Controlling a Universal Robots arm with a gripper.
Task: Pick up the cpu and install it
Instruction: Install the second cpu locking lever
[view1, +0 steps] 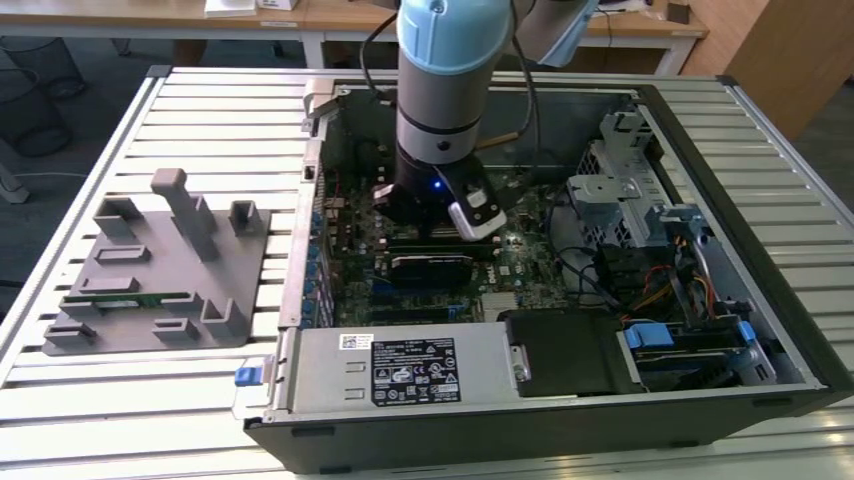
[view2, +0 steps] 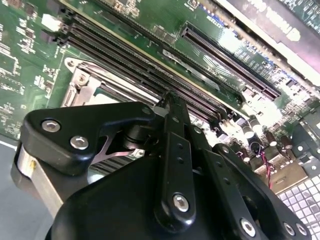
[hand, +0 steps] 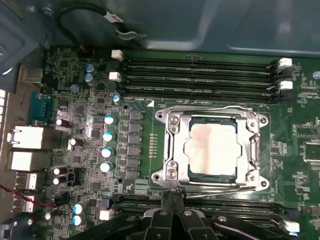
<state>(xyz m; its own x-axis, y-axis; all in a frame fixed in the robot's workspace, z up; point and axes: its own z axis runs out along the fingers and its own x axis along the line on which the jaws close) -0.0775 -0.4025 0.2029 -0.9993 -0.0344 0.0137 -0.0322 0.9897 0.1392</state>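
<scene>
Inside the open computer case (view1: 747, 215), in the exterior view: reaches straight down with the arm (view1: 447, 90) to just above the motherboard (view1: 527, 265), near the middle of the board. Stands on a slatted metal table (view1: 80, 400).

In the first wrist view: finds the cpu (hand: 210, 147) lying flat in the socket frame (hand: 170, 145) on the green board, silvery top up with a pale bloom across it, framed on all four sides by the metal bracket. Sits level, not tilted. Carries nothing in the gripper (hand: 172, 197); brings both black fingers together to a single point, closed on empty air. Places that point just beside the frame's edge, between the frame and the nearer bank of memory slots (hand: 225, 205). Cannot tell whether the tips touch the bracket or hang just clear of it. Shows a second bank of black memory slots (hand: 200, 75) on the far side of the socket, and a row of blue-topped capacitors (hand: 107, 142) beside it.

In the second wrist view: looks along the gripper (view2: 167, 100) from close behind, with black linkage arms folded inward and the fingers pressed together over the long dark slots. Catches a corner of the socket frame (view2: 80, 82) past the knuckle.

On the exterior view's left, well apart from the case: rests a grey fixture tray (view1: 154, 265) on the table, with a long thin green memory stick (view1: 127, 298) lying in it.
</scene>
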